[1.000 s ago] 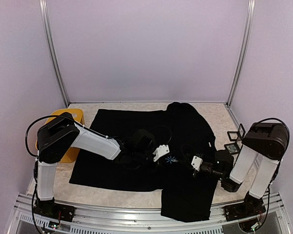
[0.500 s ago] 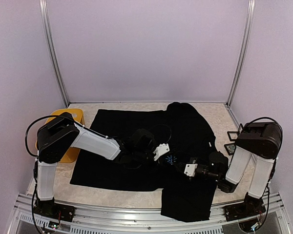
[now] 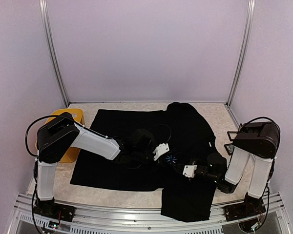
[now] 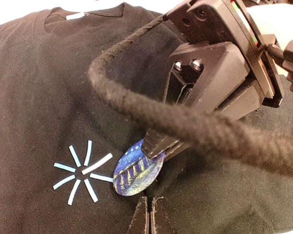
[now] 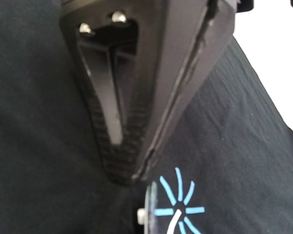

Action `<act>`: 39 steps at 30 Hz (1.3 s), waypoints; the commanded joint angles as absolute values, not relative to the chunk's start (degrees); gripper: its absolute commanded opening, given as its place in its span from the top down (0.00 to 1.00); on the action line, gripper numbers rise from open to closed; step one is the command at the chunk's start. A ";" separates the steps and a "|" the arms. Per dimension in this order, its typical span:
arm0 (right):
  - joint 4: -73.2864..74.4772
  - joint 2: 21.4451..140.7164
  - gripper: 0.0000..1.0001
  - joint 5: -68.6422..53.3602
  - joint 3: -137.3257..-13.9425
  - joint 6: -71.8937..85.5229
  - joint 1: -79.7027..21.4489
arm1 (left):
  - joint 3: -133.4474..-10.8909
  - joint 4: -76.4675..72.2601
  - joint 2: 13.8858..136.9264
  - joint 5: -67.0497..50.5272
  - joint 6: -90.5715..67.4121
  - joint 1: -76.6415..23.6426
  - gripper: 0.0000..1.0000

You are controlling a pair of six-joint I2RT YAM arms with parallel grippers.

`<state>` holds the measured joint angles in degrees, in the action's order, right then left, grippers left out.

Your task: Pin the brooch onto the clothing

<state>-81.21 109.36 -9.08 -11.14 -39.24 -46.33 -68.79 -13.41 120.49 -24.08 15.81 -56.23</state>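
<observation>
Since a second ago my right end effector has swung left across the clothing, and it now sits clamped on the brooch, tipping it onto the fabric just beside the starburst mark, which I take as the target. My left end effector, fingers together, presses the cloth alongside, probably to steady it for pinning.
</observation>
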 commanded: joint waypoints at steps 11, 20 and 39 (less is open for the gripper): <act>-85.01 108.48 1.00 -16.47 -9.97 -28.43 -47.28 | -68.47 -15.75 120.41 -25.02 15.07 -55.72 1.00; -87.53 109.01 1.00 -17.61 -9.53 -25.53 -47.02 | -65.89 -20.74 119.24 -24.98 13.88 -55.81 1.00; -92.01 112.95 1.00 -21.70 -10.55 -22.52 -44.09 | -56.41 -28.25 111.70 -29.57 20.52 -53.64 0.59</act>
